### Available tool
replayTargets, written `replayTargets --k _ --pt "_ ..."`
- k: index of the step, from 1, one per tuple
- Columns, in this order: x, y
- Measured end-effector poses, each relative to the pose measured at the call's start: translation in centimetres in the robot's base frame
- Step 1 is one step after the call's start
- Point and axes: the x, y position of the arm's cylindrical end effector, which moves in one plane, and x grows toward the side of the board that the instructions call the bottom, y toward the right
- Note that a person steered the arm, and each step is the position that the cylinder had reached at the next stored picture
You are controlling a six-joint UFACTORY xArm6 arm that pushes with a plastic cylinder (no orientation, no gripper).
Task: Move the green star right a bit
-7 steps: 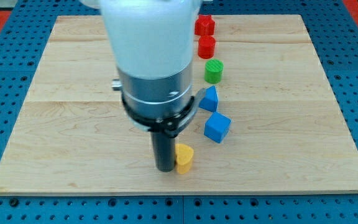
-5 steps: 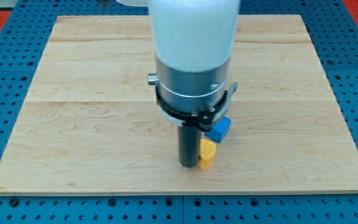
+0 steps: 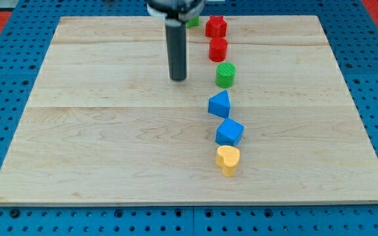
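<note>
Now my tip (image 3: pixel 178 78) sits left of the green cylinder (image 3: pixel 225 75), touching no block. The green star (image 3: pixel 193 21) peeks out up behind my rod, partly hidden. No writing shows anywhere.

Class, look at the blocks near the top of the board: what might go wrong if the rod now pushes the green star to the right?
1. The green star is mostly hidden behind the rod, so my tip may meet it off-centre.
2. The red star sits just right of it; a long push could knock it.
</note>
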Motion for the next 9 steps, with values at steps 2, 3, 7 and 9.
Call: replayTargets --k 2,3,7,9 --pt "-11.3 1.5" --pt "-12.0 1.5" --pt "-14.7 -3.7" --pt "-14.5 -0.7"
